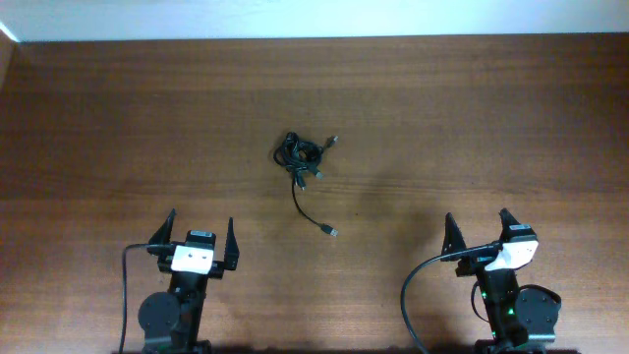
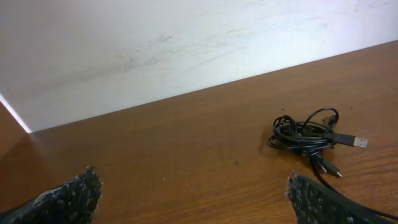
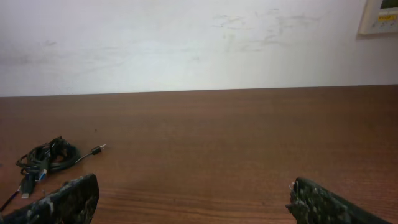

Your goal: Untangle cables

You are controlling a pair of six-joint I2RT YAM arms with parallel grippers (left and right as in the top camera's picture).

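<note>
Okay, overhead: cables (image 1: pixel 303 157) sit bunched in a small knot around mid-worktop (image 1: pixel 491 118), somewhat nearer the far edge than the near one. One loose tail runs from the knot toward the near edge and ends in a small plug (image 1: pixel 332 231). My left pincer (image 1: pixel 201 221) is by the near edge, left of the knot, fingers spread wide, nothing between them. My right pincer (image 1: pixel 478 218) is by the near edge on the right, also spread, nothing in it. Both are well apart from the cables.

Left wrist: left pincer (image 2: pixel 191 177) spread, both textured fingers low in view with bare wood between. Cables (image 2: pixel 305 134) lie ahead and to the right, toward the far edge, not touching me. A silver USB plug (image 2: pixel 359 142) sticks out on the knot's right side. White wall (image 2: pixel 155 50) behind the far edge.

Right wrist: right pincer (image 3: pixel 194 183) spread, gripping nothing. Cables (image 3: pixel 46 155) ahead on the left, a thin jack plug (image 3: pixel 98 149) poking out rightward. Beige wall panel (image 3: pixel 380 15) at top right; its print is too small to read.
</note>
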